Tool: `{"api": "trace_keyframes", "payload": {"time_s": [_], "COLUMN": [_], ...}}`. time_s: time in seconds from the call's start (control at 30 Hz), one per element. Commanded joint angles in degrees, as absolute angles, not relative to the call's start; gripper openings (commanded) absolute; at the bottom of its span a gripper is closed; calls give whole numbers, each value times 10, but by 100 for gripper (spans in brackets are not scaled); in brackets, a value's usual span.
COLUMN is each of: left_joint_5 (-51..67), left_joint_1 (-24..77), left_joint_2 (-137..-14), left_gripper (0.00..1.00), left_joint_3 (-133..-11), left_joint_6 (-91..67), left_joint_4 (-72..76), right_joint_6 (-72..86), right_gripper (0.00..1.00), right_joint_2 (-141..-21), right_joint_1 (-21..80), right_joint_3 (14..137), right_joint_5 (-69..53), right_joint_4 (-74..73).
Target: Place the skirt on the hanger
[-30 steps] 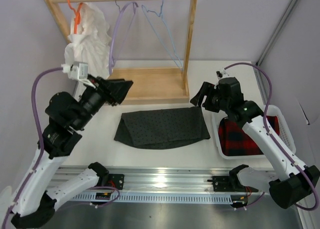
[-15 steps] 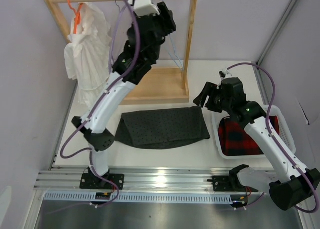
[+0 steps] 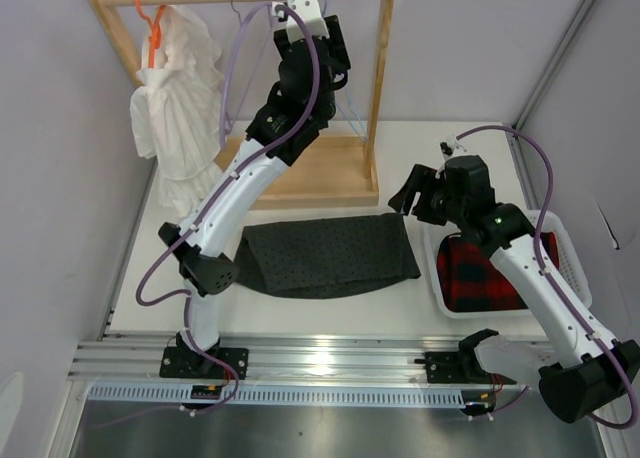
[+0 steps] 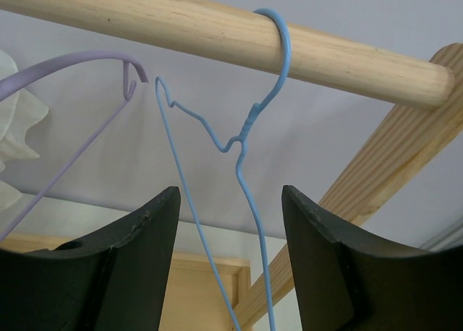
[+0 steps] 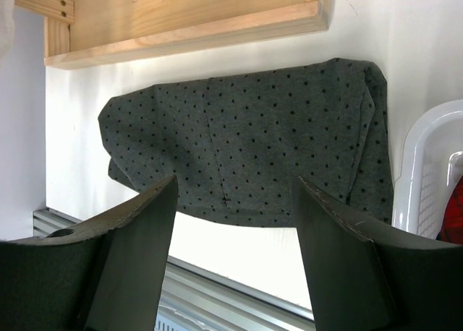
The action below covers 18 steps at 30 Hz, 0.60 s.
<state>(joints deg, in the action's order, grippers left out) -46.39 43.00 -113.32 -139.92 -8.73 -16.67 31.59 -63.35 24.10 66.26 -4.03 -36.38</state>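
Your left gripper [image 4: 230,194] is spread wide and raised up to the wooden rail [image 4: 181,27]. It holds nothing. In the left wrist view the thin wires of the blue hanger [image 4: 249,118] run down through the gap between the two fingers, touching neither one. The hanger's hook is looped over the rail, and just to its left hangs the purple hanger [image 4: 72,63].

Your right gripper [image 5: 235,186] is also spread and empty. It hovers above the skirt [image 5: 246,143], near its right end. The skirt lies flat on the surface [image 3: 200,278], in front of the rack's wooden base [image 3: 310,168], with its curved hem toward you.

Just right of the skirt sits a white basket [image 3: 560,228], and inside it lies a red-and-black plaid garment [image 3: 480,273]. The right arm crosses over the basket and hides part of the garment.

At the left end of the rail, a white garment [image 3: 185,88] hangs on an orange hanger [image 3: 152,33].
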Motion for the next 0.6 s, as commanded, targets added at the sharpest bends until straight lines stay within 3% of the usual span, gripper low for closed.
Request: {"api": "trace_keyframes", "payload": {"time_s": [0.0,0.4,0.57], "left_joint_5": [-461,-431,-433], "left_joint_1": [419,396,389], "left_joint_2": [-1151,-1200,-1196], "left_gripper": [64,64,54], "left_joint_3": [-1403,-1426,-1426], "left_joint_6": [-77,-101,-104], "left_joint_4": [-149,-135,-150], "right_joint_6": [306,300,296], "right_gripper": [69,68,68], "right_joint_2": [-617,-613,-612], "right_joint_1": [236,224,217], "right_joint_3": [682,675,669], "right_joint_5": [-46,-54,-57], "right_joint_4": [-361,-360,-359]}}
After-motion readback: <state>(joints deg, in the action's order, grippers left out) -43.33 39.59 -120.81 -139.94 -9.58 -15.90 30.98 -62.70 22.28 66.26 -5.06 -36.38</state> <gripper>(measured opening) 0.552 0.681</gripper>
